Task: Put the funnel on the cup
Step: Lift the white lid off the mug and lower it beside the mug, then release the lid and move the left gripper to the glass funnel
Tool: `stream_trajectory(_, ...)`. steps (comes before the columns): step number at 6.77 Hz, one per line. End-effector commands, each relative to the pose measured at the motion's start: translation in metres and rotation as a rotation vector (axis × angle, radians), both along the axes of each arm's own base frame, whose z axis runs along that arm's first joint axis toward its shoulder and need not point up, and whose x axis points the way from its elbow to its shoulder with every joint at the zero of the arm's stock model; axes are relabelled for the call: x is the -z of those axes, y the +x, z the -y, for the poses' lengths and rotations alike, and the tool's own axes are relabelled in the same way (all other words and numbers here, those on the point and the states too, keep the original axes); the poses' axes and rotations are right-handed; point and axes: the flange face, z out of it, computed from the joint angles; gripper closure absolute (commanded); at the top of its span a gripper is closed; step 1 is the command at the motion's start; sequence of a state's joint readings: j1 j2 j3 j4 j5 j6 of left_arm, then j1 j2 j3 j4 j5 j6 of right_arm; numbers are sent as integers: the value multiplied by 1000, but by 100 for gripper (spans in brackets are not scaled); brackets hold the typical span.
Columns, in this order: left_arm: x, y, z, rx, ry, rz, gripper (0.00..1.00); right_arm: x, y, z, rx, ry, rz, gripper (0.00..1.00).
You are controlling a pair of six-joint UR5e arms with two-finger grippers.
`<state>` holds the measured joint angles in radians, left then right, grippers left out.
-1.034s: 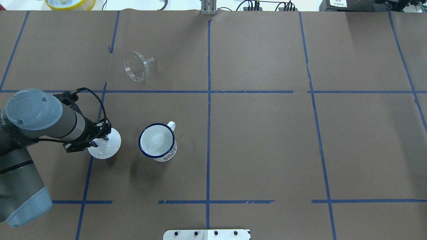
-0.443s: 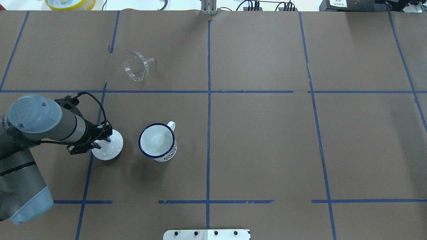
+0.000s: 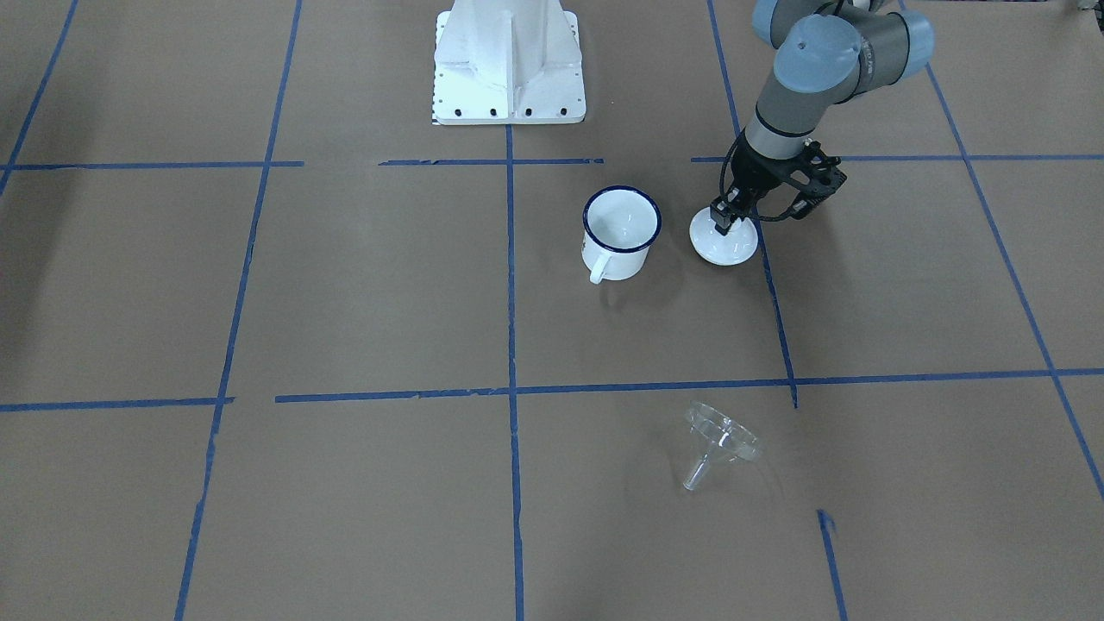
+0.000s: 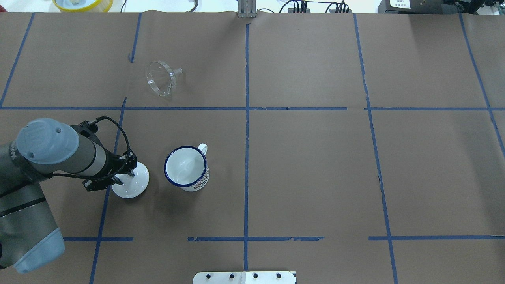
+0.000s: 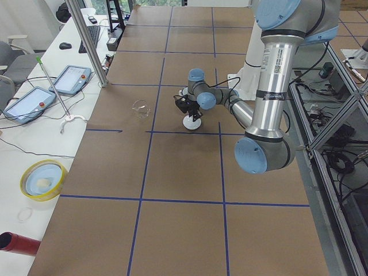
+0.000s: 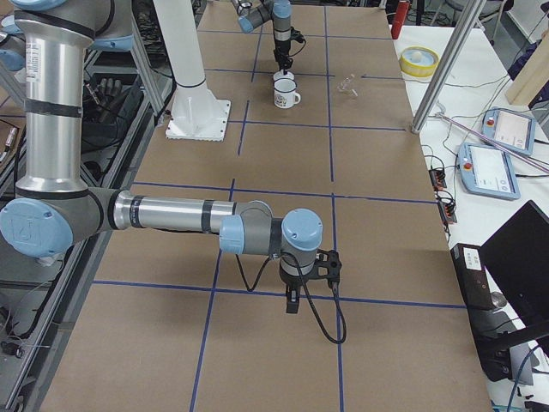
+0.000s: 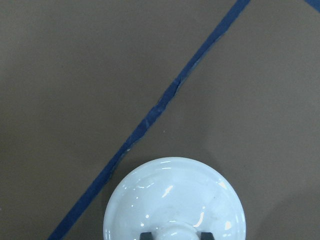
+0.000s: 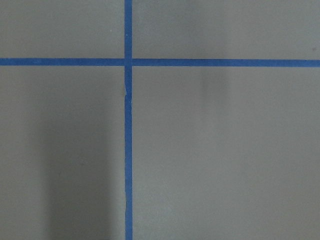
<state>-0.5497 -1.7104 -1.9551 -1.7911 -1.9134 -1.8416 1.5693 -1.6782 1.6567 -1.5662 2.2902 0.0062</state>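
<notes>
The clear funnel (image 4: 160,78) lies on its side on the brown paper, far from the robot, spout pointing right; it also shows in the front view (image 3: 720,440). The white cup (image 4: 186,167) with a dark blue rim stands upright and empty, handle at its far right (image 3: 621,231). My left gripper (image 4: 125,170) is shut on the knob of a round white lid (image 4: 132,183), just left of the cup. The left wrist view shows the lid (image 7: 172,200) with the knob between the fingers. My right gripper (image 6: 292,300) shows only in the exterior right view, open and empty.
The robot's white base plate (image 4: 244,277) sits at the near table edge. Blue tape lines (image 4: 246,118) grid the paper. A yellow-rimmed bowl (image 4: 83,4) sits beyond the far edge. Tablets (image 5: 29,103) lie on a side table.
My left gripper has moved the white lid a little to the right and toward the robot, closer to the cup. The funnel and cup have not moved.
</notes>
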Motion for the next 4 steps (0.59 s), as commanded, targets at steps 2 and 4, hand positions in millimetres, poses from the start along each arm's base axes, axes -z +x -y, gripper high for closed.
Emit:
stream_trajectory(2,6,-2,-4,3,0,-5,0,0,0,0,0,0,0,0)
stream_trajectory(4,22,-57,56,163,19,-43,0,0,0,0,0,0,0,0)
